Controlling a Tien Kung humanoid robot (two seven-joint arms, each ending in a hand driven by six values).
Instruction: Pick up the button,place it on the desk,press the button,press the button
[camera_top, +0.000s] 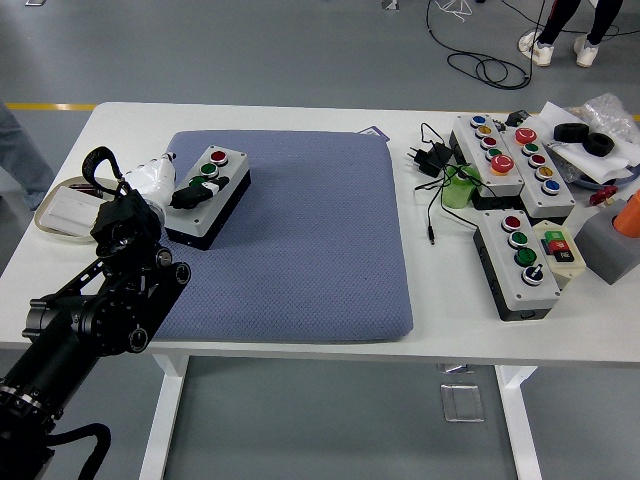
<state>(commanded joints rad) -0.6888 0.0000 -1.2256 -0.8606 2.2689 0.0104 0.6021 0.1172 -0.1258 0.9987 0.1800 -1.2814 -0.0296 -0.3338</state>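
A grey button box (222, 176) with a red, a green and a dark button lies on the blue mat (300, 240), at its far left. My left arm reaches in from the lower left, its white wrist (152, 177) beside the box. The left hand (196, 190) is at the box's near half, black fingers (211, 186) curled down over the lower buttons and hiding them. It hovers over the box without gripping it. The red button (219, 156) at the far end stays uncovered. My right hand is out of sight.
A flat tray (66, 212) lies left of the mat. At the right stand three more button boxes (515, 262) (505, 150), a black charger with cable (430, 158), a green object (458, 190), a grey block (605, 245) and a black roll (585, 138). A person's legs (560, 25) show at the top right.
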